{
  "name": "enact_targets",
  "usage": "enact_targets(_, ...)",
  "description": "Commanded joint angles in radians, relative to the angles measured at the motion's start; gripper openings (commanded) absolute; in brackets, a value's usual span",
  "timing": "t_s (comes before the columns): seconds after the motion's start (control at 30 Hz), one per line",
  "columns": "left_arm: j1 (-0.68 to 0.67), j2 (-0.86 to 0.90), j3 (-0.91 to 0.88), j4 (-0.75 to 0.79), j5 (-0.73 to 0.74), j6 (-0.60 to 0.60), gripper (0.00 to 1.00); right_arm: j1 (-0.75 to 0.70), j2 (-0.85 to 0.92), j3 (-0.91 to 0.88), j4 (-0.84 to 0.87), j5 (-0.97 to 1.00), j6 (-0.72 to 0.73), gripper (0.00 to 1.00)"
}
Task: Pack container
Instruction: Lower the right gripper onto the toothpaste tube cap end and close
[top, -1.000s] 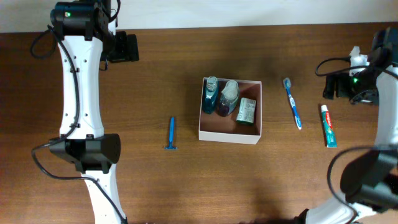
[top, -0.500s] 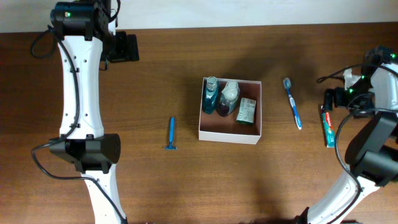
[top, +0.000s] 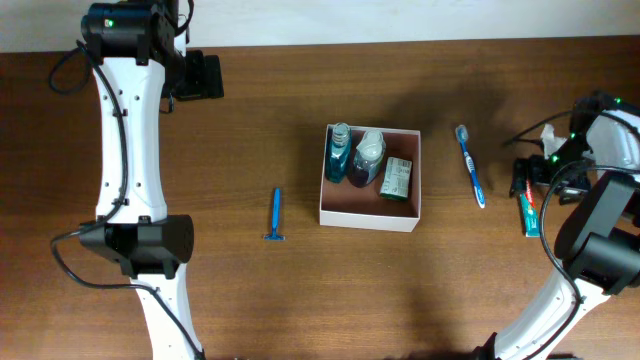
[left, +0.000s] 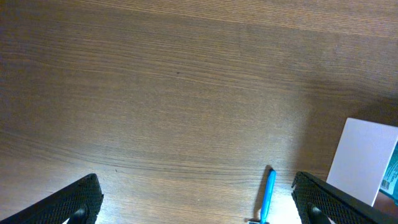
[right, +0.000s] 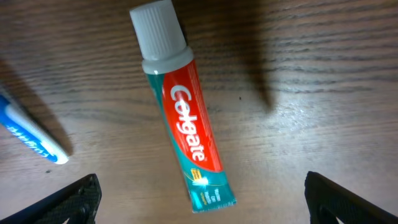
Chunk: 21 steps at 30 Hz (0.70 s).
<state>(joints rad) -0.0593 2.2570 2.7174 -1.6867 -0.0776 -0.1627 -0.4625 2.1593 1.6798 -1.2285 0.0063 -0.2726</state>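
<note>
Hovering the right hand (right: 200, 190), spread wide, over the toothpaste (right: 183, 124) lying right of the container (top: 368, 216), readying a grasp for packing.

Overhead, the light is even and moderate. The brown table (top: 300, 290) reads rather dark, with a soft, blurry shadow at one o'clock of the white box (top: 368, 220). Focus is sharp throughout. In the right wrist view the toothpaste tube (right: 183, 118) is crisp; a pale sheen lies on the wood at three o'clock of it, a dim shadow at one o'clock. The left wrist view is sharp too, its wood grain crisp and darker toward three o'clock.
</note>
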Motion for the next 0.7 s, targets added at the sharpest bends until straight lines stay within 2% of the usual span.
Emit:
enact_targets(0.0, 0.003, -0.011, -0.002, -0.001, 0.003, -0.008, 0.99, -0.004, 0.007, -0.037, 0.022, 0.033, -0.016, 1.00)
enact_targets(0.27, 0.003, -0.011, -0.002, -0.001, 0.003, -0.008, 0.99, -0.005, 0.007, -0.046, 0.072, 0.032, -0.097, 0.99)
enact_targets(0.67, 0.002, -0.011, -0.002, -0.001, 0.003, -0.008, 0.99, -0.005, 0.007, -0.081, 0.135, 0.032, -0.116, 0.99)
